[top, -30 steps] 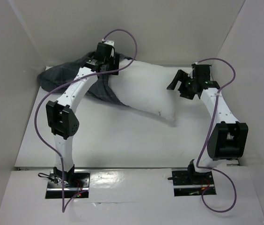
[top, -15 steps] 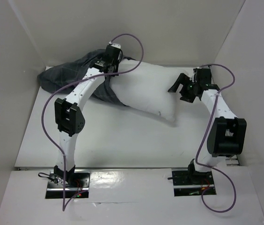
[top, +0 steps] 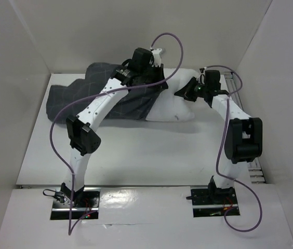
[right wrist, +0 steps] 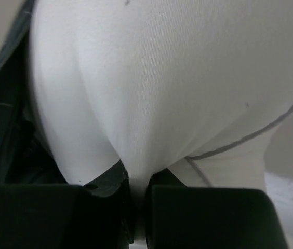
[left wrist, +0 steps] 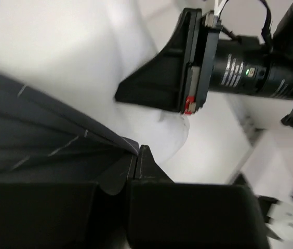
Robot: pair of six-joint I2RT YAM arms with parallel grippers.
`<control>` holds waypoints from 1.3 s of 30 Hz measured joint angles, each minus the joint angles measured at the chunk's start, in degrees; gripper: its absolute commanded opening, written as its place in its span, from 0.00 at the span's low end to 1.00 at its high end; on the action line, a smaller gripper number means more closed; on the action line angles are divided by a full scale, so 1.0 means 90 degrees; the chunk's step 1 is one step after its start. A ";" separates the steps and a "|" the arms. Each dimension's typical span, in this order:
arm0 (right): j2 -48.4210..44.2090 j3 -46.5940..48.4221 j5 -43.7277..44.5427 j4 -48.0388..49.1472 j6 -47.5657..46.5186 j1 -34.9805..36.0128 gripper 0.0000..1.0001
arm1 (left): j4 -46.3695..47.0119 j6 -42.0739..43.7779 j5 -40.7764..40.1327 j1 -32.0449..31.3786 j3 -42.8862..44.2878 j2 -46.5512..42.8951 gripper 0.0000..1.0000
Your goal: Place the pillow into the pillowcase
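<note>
White table (top: 136,150): left gripper (left wrist: 136,155) clamped on pillowcase (left wrist: 37,135) hem, right gripper (right wrist: 135,181) pinched pillow (right wrist: 162,78) fabric. Best: anchor pillow, draw hem across evenly.

Both arms arch far forward, wrists angled toward each other. The left gripper (left wrist: 136,158) is clamped tight, the right gripper (right wrist: 136,187) pinched nearly closed, close beside it.

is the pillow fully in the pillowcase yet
Partly in: the pillowcase covers one end of the pillow; the other end shows bare.
</note>
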 measured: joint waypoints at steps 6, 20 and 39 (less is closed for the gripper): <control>-0.1887 -0.0673 0.0724 0.0214 0.0158 0.0874 0.00 | 0.0338 -0.0809 0.1209 0.0155 -0.0391 -0.0571 0.00; -0.3660 -0.4048 0.1690 0.0668 0.1234 0.2640 0.83 | -0.0816 -0.0631 0.1666 0.0398 -0.1350 -0.1384 0.74; -0.4143 -0.2387 0.2341 -0.2011 -0.0231 0.0823 0.99 | -0.1173 0.0950 -0.1409 0.1071 -0.0636 -0.1032 0.66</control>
